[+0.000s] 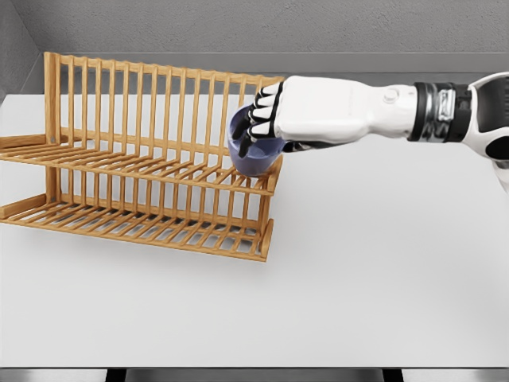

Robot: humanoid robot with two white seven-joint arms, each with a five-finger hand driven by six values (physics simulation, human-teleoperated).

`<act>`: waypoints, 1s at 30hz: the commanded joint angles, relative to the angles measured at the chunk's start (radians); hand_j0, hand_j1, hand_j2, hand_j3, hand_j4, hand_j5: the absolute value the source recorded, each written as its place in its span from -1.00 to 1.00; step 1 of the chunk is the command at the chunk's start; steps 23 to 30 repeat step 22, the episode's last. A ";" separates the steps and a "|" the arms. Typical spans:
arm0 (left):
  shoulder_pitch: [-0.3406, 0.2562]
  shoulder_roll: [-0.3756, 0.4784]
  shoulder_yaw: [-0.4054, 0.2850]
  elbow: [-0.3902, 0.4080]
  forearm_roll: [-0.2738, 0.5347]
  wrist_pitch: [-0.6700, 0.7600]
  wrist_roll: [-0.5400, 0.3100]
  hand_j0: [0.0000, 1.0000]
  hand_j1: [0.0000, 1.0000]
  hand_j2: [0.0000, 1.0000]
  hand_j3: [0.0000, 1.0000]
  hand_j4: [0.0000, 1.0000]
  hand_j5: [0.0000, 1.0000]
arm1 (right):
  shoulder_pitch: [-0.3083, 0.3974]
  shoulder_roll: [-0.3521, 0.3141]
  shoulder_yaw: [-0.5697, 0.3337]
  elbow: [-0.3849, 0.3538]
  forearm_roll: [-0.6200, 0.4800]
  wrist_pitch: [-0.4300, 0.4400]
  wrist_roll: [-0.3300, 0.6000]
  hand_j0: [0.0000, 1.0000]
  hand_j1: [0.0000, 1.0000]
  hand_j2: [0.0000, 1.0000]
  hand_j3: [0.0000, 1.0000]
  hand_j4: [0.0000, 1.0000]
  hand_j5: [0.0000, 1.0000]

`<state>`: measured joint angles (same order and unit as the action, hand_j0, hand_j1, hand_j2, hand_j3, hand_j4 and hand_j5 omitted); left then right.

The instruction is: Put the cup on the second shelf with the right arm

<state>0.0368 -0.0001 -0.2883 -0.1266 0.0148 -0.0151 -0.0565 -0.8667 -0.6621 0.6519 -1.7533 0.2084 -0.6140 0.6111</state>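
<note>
Cup [253, 156], smooth and bluish-purple with a rounded body, sits clamped in the right hand [270, 119] at the right end of the upper shelf [151, 163] of a wooden rack [143, 159]. Its lower part reaches the slats there, though whether it rests on them or hangs just above cannot be told. The hand's fingers [258, 118], white with dark joints, curl over the cup's near side and cover most of it, so any handle is hidden; the bulging wall below the fingers shows, and so does part of the rim to the left of and above the fingertips. The cup seems tilted, its mouth turned toward the palm and its long axis leaning rather than upright, but the covering fingers make this uncertain. The right arm [374, 107] runs in from the picture's right edge, glossy white with a dark banded wrist section, and lies nearly level above the table. The rack is made of pale orange-brown wood: thin parallel slats form two sloping shelves, one above the other, and a row of upright rods forms its back. The lower shelf [151, 223] rests on the table [358, 278], a flat matte white surface. The rack's left end is cut off by the picture's edge. Behind the table stands a grey wall [238, 28] with a faintly rough texture.
</note>
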 commanded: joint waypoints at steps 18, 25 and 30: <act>0.000 0.000 0.000 0.001 0.000 0.000 0.000 1.00 1.00 1.00 1.00 1.00 1.00 | 0.742 0.038 -0.899 0.124 0.009 0.003 0.000 1.00 1.00 1.00 1.00 1.00 1.00; 0.000 0.000 -0.006 -0.002 0.000 -0.002 0.000 1.00 1.00 1.00 1.00 1.00 1.00 | 0.772 0.076 -0.897 0.130 0.054 0.003 0.000 1.00 1.00 1.00 1.00 1.00 1.00; 0.000 0.000 -0.006 -0.002 0.000 -0.002 0.000 1.00 1.00 1.00 1.00 1.00 1.00 | 0.772 0.076 -0.897 0.130 0.054 0.003 0.000 1.00 1.00 1.00 1.00 1.00 1.00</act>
